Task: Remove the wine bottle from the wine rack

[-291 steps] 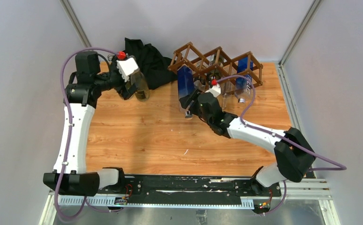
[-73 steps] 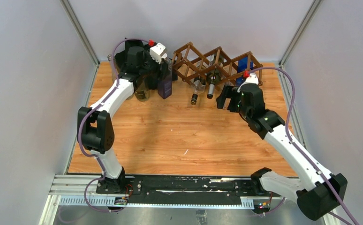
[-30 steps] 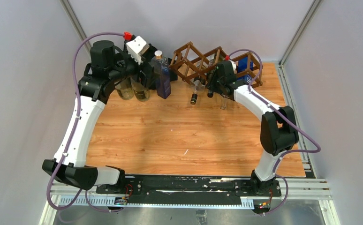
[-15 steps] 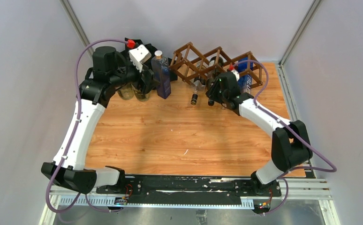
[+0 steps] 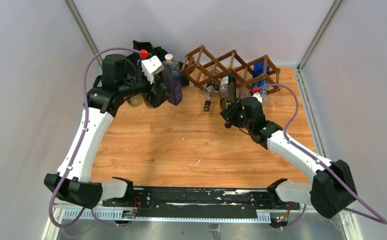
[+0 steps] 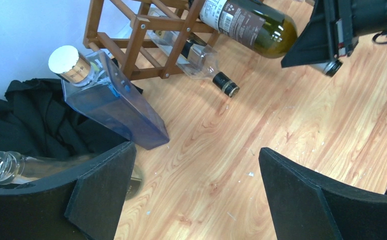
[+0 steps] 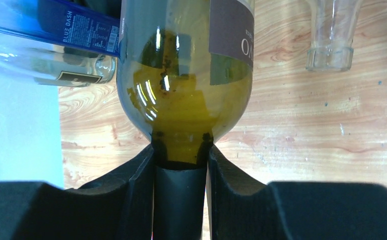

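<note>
The right jaws are clamped on the neck of the wine bottle [image 7: 186, 75], with 2 black fingers [image 7: 134, 175] pressing it from either side just below the shoulder. Half a second ago these jaws sat right at the front of the wine rack [image 5: 200, 50] and most of the bottle was hidden in the middle cell. Now the right arm [image 5: 281, 142] has drawn back toward the near edge of the tabletop [image 5: 181, 145]. The green bottle with its brown label [image 5: 227, 91] lies exposed in front of that cell, neck toward the arms. Its base end is still at the rack's front sticks, and I cannot tell whether it has cleared them.

The left jaws stand wide with nothing between them, over the far left corner of the tabletop. They hover in nearly the same spot as half a second ago. Just beside them the blue square bottle [image 6: 111, 102] stands upright where it stood then, with a black cloth [image 6: 21, 115] behind it.

A clear bottle with a black cap [image 6: 199, 56] is unmoved, slanting out of the rack's left cell, its cap low over the wood. Another blue bottle [image 5: 260, 82] remains in the right cell.
</note>
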`<state>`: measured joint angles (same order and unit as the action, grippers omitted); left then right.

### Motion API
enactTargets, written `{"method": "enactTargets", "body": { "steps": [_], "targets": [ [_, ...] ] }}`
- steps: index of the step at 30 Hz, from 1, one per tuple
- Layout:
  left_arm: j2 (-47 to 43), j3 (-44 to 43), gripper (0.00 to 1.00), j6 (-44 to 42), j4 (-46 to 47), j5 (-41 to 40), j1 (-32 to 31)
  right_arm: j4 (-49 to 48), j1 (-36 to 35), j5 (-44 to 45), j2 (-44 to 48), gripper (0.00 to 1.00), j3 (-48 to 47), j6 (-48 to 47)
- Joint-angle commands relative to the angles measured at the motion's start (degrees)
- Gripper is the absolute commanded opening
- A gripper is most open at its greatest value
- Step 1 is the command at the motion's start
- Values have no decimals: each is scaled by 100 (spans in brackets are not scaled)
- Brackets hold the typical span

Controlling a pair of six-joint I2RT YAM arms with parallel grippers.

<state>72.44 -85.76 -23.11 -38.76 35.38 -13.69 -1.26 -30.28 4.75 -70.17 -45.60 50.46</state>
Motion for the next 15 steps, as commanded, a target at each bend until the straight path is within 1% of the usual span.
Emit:
{"method": "enactTargets", "body": {
  "steps": [1, 8, 11, 15],
  "targets": [
    [-96, 111, 100, -230, -16, 119, -27, -140, -74, -80, 547, 0, 170, 232],
    [3, 22, 100, -738, -345, 12, -169, 277, -74, -311, 1474, 0, 507, 333],
    [21, 6, 100, -1094, -550, -83, -309, 413, -74, -387, 1873, 0, 607, 334],
    [-49, 133, 100, -1551, -733, -353, -593, 826, -69, -805, 2174, 0, 572, 231]
  ]
}}
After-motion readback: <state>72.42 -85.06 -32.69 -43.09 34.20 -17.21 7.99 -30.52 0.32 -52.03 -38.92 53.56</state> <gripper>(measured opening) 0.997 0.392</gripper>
